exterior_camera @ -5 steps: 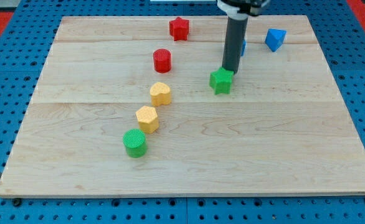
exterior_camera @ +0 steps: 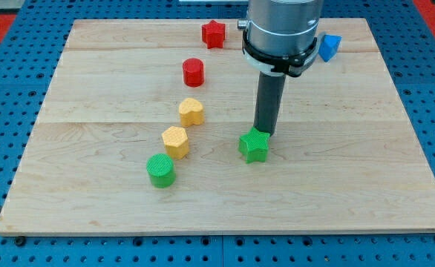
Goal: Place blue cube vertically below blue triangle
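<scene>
My tip (exterior_camera: 264,134) rests on the board just above the green star (exterior_camera: 254,146), touching its upper right edge. One blue block (exterior_camera: 330,46) shows at the view's top right, partly behind the arm's grey body (exterior_camera: 283,30); I cannot make out its shape. The other blue block is hidden behind the arm.
A red star (exterior_camera: 214,33) lies at the top centre and a red cylinder (exterior_camera: 194,72) below it. A yellow heart (exterior_camera: 191,111), a yellow hexagon (exterior_camera: 175,141) and a green cylinder (exterior_camera: 160,170) run diagonally down to the left. The wooden board (exterior_camera: 351,185) sits on a blue pegboard.
My tip has moved toward the view's bottom and pushed the green star down with it. The arm's body now hides the blue block that showed beside the rod.
</scene>
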